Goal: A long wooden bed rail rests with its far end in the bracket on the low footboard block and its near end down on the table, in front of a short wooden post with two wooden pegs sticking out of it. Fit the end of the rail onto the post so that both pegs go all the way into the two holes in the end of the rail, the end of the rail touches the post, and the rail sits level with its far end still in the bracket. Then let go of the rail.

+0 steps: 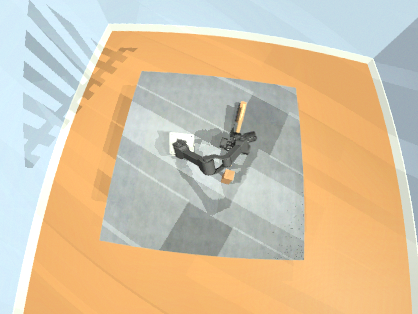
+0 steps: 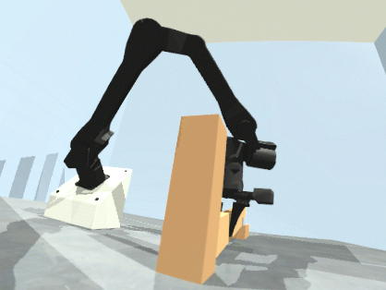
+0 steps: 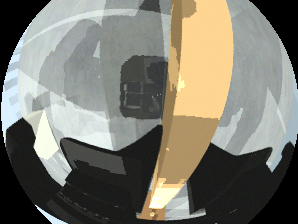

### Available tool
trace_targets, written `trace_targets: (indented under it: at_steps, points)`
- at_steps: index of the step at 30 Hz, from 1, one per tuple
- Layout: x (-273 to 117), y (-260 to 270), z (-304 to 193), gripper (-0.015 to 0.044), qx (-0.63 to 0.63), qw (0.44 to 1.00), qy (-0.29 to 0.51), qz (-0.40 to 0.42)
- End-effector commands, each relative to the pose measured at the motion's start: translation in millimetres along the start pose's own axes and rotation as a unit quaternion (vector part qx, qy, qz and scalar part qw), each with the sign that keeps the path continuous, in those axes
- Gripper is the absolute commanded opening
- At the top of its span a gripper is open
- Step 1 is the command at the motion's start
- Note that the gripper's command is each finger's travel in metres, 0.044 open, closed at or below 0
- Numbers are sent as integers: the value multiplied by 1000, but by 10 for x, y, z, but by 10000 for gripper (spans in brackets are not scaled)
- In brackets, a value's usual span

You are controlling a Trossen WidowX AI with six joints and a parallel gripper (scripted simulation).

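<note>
The long wooden rail [image 1: 241,114] [image 2: 223,233] [image 3: 206,60] runs away from the wooden post [image 1: 228,175] [image 2: 194,194]. My gripper [image 1: 235,138] [image 3: 171,130] is shut on the rail near its post end, with a finger on each side in the wrist view. In the exterior view one finger points down beside the rail, behind the post. The low footboard block [image 2: 245,231] shows small beyond the rail; whether the far end sits in its bracket is too small to tell. The pegs and holes are hidden, and the gap at the post cannot be judged.
The white base [image 1: 175,141] [image 2: 92,205] of the arm stands to the left of the rail and post. The arm arches over from the base and comes down behind the post in the exterior view. The grey mat [image 1: 135,200] lies under everything.
</note>
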State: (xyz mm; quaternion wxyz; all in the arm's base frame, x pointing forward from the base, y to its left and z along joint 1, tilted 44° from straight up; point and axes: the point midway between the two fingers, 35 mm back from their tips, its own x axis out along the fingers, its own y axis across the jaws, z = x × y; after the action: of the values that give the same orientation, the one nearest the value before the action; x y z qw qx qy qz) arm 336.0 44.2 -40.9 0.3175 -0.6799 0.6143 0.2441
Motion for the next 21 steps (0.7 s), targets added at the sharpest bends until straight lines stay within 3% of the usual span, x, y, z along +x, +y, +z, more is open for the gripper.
trace_targets:
  at_steps: [1, 21]
  points:
    - [6, 1, -3, 20, -2, 1000, 2, -1]
    - [-29, 2, 1, 0, -2, 1000, 2, -1]
